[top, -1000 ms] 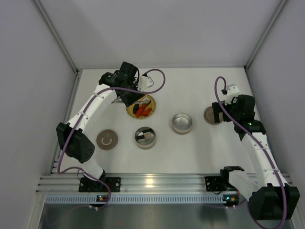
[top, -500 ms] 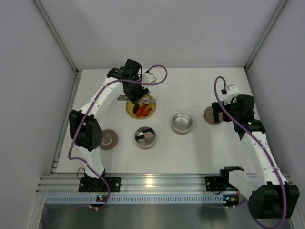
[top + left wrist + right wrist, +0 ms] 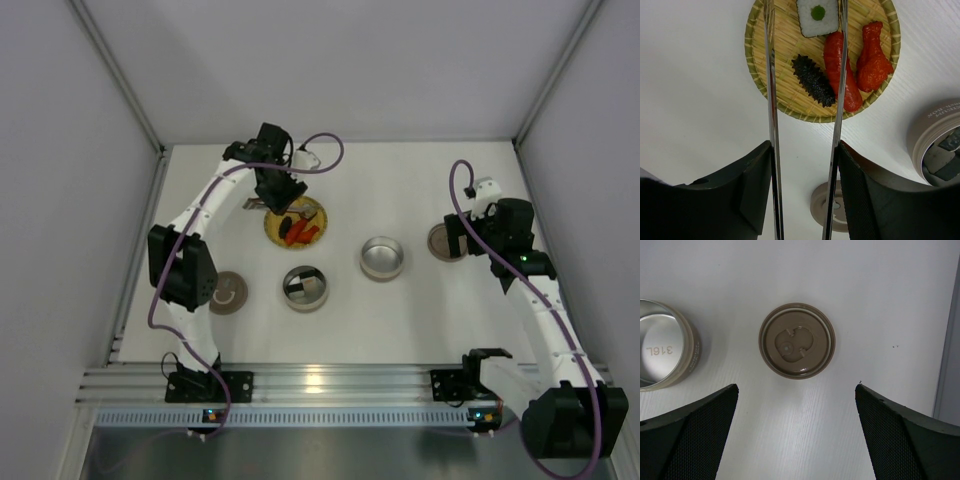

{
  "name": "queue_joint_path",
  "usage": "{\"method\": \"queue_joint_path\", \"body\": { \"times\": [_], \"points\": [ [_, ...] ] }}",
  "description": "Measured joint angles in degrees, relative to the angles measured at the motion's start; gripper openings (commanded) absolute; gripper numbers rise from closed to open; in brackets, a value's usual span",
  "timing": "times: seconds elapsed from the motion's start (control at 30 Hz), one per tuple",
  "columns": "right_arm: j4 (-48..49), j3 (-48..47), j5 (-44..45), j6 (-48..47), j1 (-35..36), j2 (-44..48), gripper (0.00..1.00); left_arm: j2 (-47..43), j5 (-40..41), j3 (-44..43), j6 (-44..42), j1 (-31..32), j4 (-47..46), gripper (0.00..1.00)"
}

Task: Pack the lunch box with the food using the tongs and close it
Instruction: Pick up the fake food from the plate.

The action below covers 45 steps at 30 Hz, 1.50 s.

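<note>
The food [image 3: 832, 55] looks like light, hard toy pieces, smooth enough to slip, so in my judgement each piece is best pinched across its narrow middle, not at an end. The tongs [image 3: 771, 100] are thin, springy metal and need only a gentle squeeze. In the left wrist view the left gripper [image 3: 805, 150] is at the bottom of the frame. Its fingers [image 3: 757, 180] press from outside on the two tong arms, so the jaws are clamped on the tongs, while the tong arms themselves stand apart. These arms run up the middle of the frame over the woven plate [image 3: 755, 55] at the upper centre. Between them lie a dark spiky piece [image 3: 812, 80] and a white sushi roll [image 3: 817, 17]. The long red piece [image 3: 852, 97] lies under the right-hand arm, and a red drumstick-shaped piece [image 3: 872, 60] lies outside it. The tong tips pass beyond the top edge, so I cannot tell how high they are above the plate. The lunch box [image 3: 935, 117], with some pieces inside, stands at the lower right. The right gripper [image 3: 796, 390] hangs with its jaws wide apart over a brown lid [image 3: 796, 340] and holds nothing.
</note>
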<state>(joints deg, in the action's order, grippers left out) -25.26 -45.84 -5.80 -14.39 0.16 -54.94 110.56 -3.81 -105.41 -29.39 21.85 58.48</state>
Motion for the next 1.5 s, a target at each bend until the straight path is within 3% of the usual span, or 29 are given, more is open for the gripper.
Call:
{"method": "queue_joint_path", "body": {
  "times": [1.5],
  "points": [
    [0.0, 0.0, 0.2, -0.6, 0.0, -0.3, 0.99, 2.5, -0.4, 0.2, 0.5, -0.2, -0.2, 0.48]
  ]
}}
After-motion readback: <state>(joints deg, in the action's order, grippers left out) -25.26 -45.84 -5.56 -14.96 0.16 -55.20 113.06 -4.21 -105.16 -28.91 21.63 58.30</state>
